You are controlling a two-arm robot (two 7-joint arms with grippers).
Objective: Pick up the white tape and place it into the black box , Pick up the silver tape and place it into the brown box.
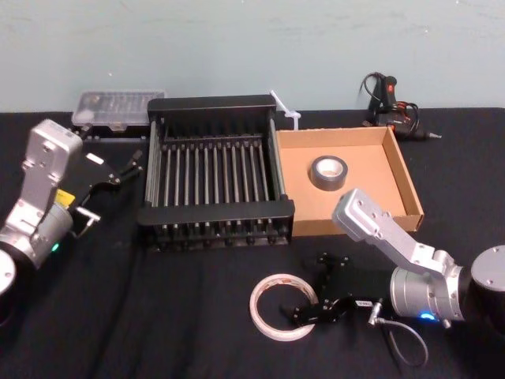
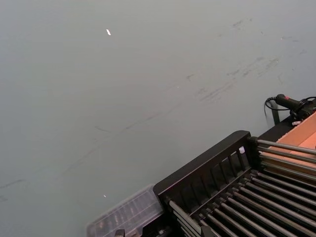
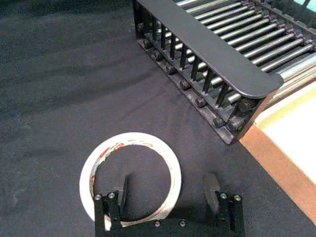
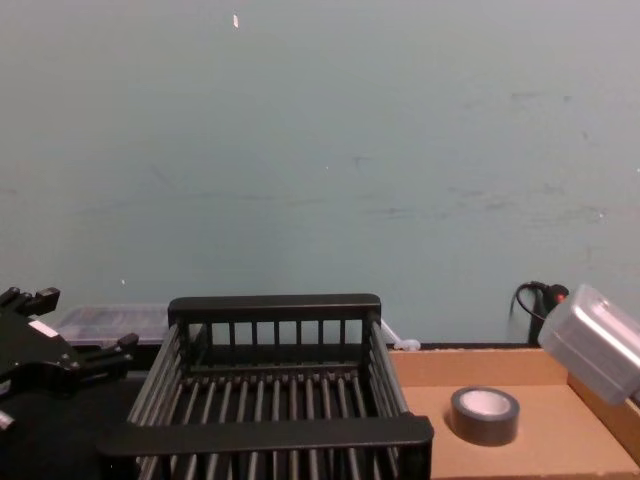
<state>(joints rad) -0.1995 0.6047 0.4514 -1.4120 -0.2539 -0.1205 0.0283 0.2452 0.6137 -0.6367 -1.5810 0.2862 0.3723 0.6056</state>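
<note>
The white tape, a wide, thin ring with red print on its core, is seen lying flat on the black cloth just in front of the black box, while the silver tape lies in the brown box. The right gripper is held low with fingers spread, one inside the ring and one outside, its wall straddled but not pinched; the left gripper is parked, spread, beside the black box. The roll is judged light, fairly stiff and slick, best taken across that thin wall
</note>
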